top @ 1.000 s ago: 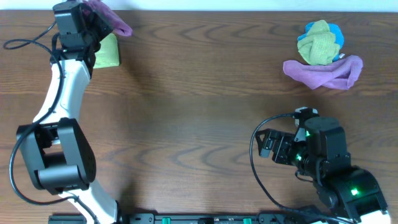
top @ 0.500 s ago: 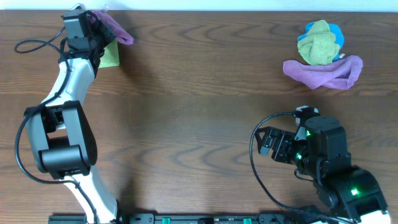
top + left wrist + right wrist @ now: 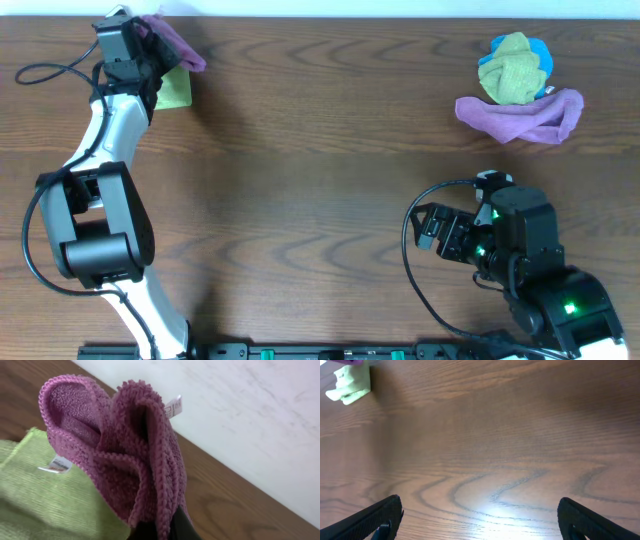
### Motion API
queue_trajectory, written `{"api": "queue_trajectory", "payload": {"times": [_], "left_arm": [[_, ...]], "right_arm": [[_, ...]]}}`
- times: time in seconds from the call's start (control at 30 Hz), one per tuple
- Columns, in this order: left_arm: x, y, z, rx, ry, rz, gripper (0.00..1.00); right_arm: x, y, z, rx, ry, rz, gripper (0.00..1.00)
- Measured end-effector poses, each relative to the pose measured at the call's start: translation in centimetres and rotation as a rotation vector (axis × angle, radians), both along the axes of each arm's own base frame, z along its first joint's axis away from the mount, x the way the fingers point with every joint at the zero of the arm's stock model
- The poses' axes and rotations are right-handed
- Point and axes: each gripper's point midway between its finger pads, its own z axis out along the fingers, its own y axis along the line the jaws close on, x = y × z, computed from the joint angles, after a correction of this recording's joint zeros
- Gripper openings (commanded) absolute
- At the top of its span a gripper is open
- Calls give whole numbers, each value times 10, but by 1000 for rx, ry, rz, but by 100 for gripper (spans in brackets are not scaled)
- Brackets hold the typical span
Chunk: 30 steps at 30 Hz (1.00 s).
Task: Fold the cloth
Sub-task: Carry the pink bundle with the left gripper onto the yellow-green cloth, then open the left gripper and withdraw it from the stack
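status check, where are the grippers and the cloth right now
Left gripper shut on the cloth, bunched and held up. Right gripper open, holding nothing. Lime-green cloth lies right below the cloth.

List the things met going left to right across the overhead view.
the cloth, bunched at the far-left corner → right gripper → rumpled purple cloth. The lime-green cloth and green-blue bundle overlap those; omitted.

We find the left arm extended to the far left, with the left gripper clamped on the cloth. The right arm sits folded at near right, with the right gripper spread wide and pointing left.
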Motion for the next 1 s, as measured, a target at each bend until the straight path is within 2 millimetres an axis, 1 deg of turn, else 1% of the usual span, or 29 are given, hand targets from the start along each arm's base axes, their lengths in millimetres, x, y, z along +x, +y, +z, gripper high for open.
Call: {"api": "queue_trajectory", "payload": {"times": [0.17,0.3,0.33,0.43,0.5,0.57,0.67,0.73,0.77,0.83,0.87,0.9,0.93,1.0], "left_arm": [[-3,10,-7,23,25,20,6],[-8,25,-28,22,75,47,6],[-9,29,-37,18,94,54,6],[-14,35,-58,9,143,66,6],[-16,38,-67,6,164,71,6],[-19,40,-71,4,179,76,6],[-20,43,-72,5,182,83,6],[-22,45,-74,3,195,88,12],[-24,47,-75,5,201,90,17],[-27,54,-77,10,211,106,33],[-28,57,-77,10,215,113,37],[-30,61,-78,10,219,119,43],[-32,65,-79,6,226,132,53],[-35,71,-81,10,238,138,64]], "right_arm": [[0,1,0,5,3,-1,99],[-1,1,0,9,4,2,99],[-1,1,0,9,4,2,99],[-1,2,0,10,4,3,99],[-1,2,0,10,4,3,99],[-1,2,0,10,4,3,99],[-1,2,0,11,4,3,99],[-1,2,0,11,4,3,99],[-1,2,0,10,4,3,99],[-1,2,0,11,4,3,99],[-1,2,0,11,4,3,99],[-1,2,0,10,4,3,99],[-1,2,0,11,4,3,99],[-1,2,0,11,4,3,99]]}}
